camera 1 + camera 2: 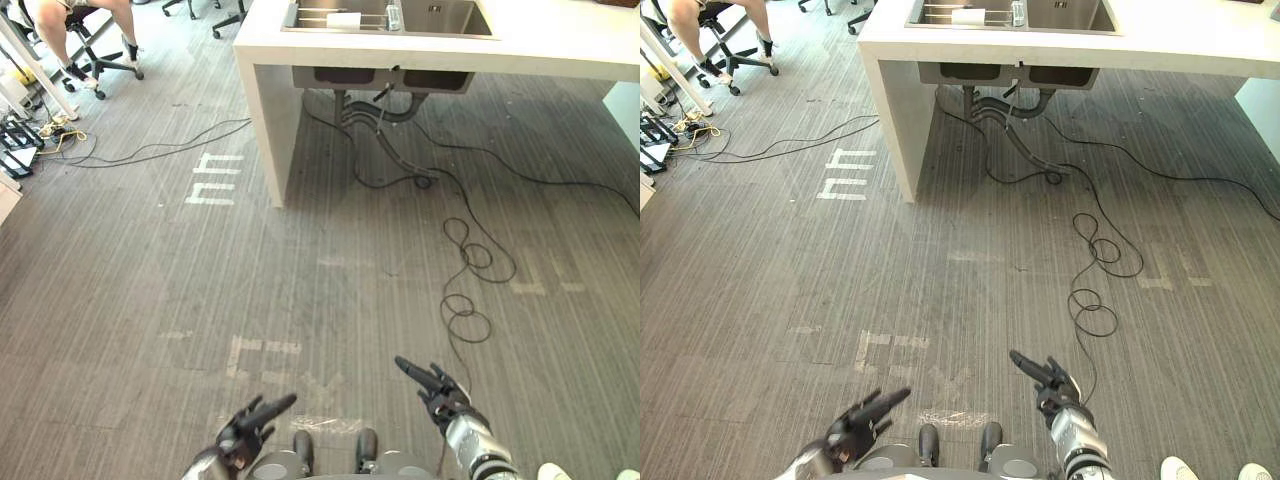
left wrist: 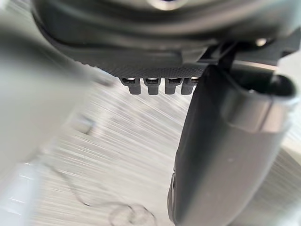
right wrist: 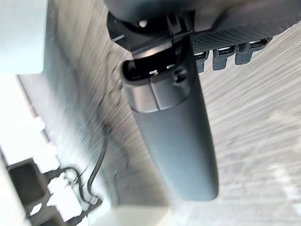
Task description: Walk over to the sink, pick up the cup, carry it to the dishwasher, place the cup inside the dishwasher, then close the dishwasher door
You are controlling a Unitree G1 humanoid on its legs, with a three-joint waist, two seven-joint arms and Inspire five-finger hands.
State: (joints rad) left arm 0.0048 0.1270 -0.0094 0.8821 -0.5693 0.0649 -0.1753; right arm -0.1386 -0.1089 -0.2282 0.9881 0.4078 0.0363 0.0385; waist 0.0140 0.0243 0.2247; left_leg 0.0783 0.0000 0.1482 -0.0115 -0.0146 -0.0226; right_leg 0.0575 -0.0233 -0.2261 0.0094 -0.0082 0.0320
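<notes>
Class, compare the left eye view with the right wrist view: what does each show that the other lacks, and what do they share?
Left eye view: the sink with its open top, a seated person on an office chair, and the left robot hand, open. Right wrist view: the right robot hand up close, thumb straight, holding nothing. Shared: the right robot hand, the grey floor and the white counter.

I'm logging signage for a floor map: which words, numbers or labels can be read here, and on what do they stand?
No text reads for certain.
On the floor, white tape marks beside the counter: letter-like strokes, no sure word.
The fainter tape marks nearer the robot: too worn to read.
On the sink: no print can be made out.
</notes>
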